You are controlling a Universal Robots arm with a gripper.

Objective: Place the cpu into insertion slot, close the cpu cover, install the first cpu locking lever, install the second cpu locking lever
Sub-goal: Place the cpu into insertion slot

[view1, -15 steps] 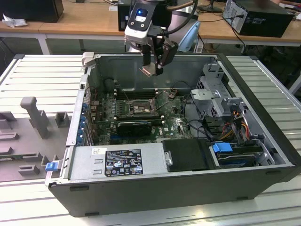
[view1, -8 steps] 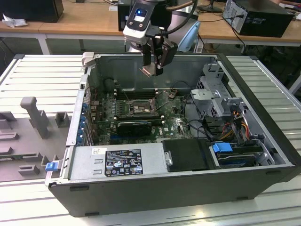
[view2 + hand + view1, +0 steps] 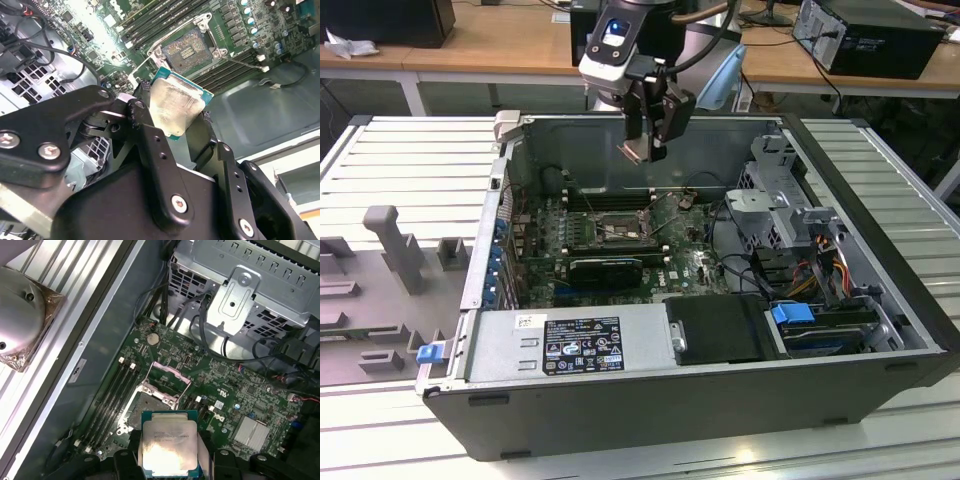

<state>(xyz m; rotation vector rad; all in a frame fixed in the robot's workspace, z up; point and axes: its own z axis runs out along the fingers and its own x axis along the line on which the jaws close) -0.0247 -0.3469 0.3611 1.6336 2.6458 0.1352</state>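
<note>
Right now I have the claw clenched on the chip, and in the exterior view it hangs high above the socket, up near the top edge of the computer case. The chip is in the air and well apart from the socket.

From the second wrist view I see the two black fingers pinching the chip by opposite edges, with its silvery face turned to the camera and a thin green rim around it. The socket lies beyond the chip, its dark centre bare.

In the first wrist view the chip sits in the claw, and the socket lies just past it on the green board. The cover is lifted off the socket and stands tilted up at the socket's far edge, so I look through its square window at the board behind. Long black memory slots run along one side of the socket. A grey metal drive cage stands well beyond the socket, with black cables running between the two.
</note>
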